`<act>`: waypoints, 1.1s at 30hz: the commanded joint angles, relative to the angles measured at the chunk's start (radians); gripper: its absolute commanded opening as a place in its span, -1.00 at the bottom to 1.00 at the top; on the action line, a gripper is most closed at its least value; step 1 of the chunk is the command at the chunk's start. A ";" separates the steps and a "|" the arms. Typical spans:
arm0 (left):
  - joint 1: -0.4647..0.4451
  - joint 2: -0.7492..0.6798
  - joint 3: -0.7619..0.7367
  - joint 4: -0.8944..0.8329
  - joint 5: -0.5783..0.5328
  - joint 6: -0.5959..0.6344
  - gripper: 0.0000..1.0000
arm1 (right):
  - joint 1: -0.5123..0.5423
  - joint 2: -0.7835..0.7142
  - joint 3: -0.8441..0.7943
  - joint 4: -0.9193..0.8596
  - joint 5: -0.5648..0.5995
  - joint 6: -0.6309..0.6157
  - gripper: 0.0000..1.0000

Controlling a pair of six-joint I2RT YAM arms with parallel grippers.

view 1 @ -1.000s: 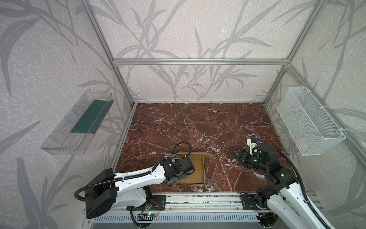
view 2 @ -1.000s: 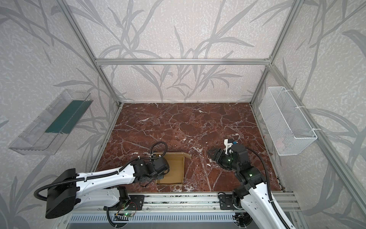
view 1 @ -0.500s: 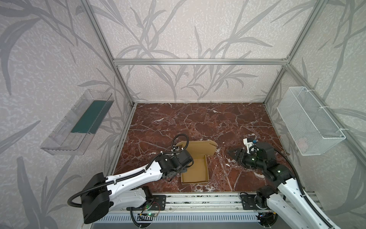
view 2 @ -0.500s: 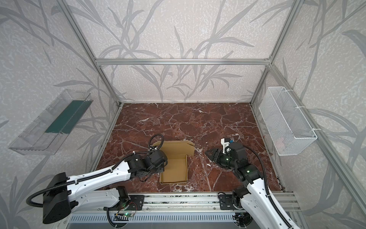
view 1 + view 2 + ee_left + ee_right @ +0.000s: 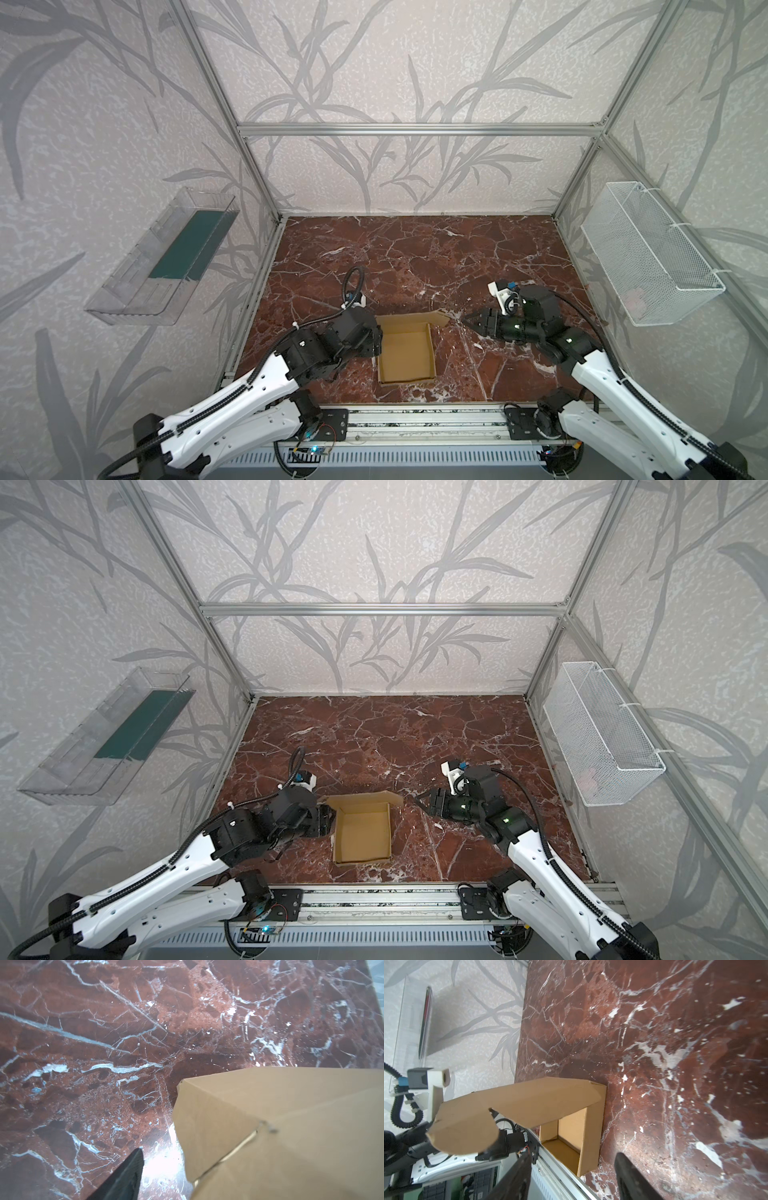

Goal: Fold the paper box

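Within the last second the left pincer let go and drew off the paper box, which sat between the 2 pincers, just beside the left one. Its 1 visible finger stood off-centre, so the jaws looked spread; cardboard hid the other. The lid flap had risen again, so closing probably remained undone. The right pincer hovered spread near the flap's corner, touching nothing. The wire basket hung well apart, obstructing nothing.
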State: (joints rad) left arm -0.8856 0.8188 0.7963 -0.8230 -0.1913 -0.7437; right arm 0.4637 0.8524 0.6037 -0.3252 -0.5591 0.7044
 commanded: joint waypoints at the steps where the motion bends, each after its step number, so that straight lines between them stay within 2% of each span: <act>1: 0.007 -0.046 0.050 -0.084 0.005 0.113 0.47 | 0.055 0.024 0.056 0.034 0.014 -0.123 0.29; 6: 0.007 -0.041 0.082 -0.098 0.014 0.147 0.44 | 0.064 0.044 0.065 0.050 0.035 -0.194 0.27; 10: 0.007 -0.004 0.097 -0.110 0.059 0.172 0.33 | 0.078 0.041 0.053 0.063 0.011 -0.236 0.23; 16: 0.007 0.025 0.114 -0.120 0.090 0.212 0.27 | 0.118 0.042 0.041 0.092 0.032 -0.297 0.17; 33: 0.007 0.110 0.146 -0.145 0.064 0.269 0.03 | 0.215 0.117 0.024 0.208 0.180 -0.448 -0.23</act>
State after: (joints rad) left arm -0.8822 0.9279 0.9134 -0.9318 -0.1081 -0.5053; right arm 0.6701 0.9577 0.6327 -0.1604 -0.4221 0.3012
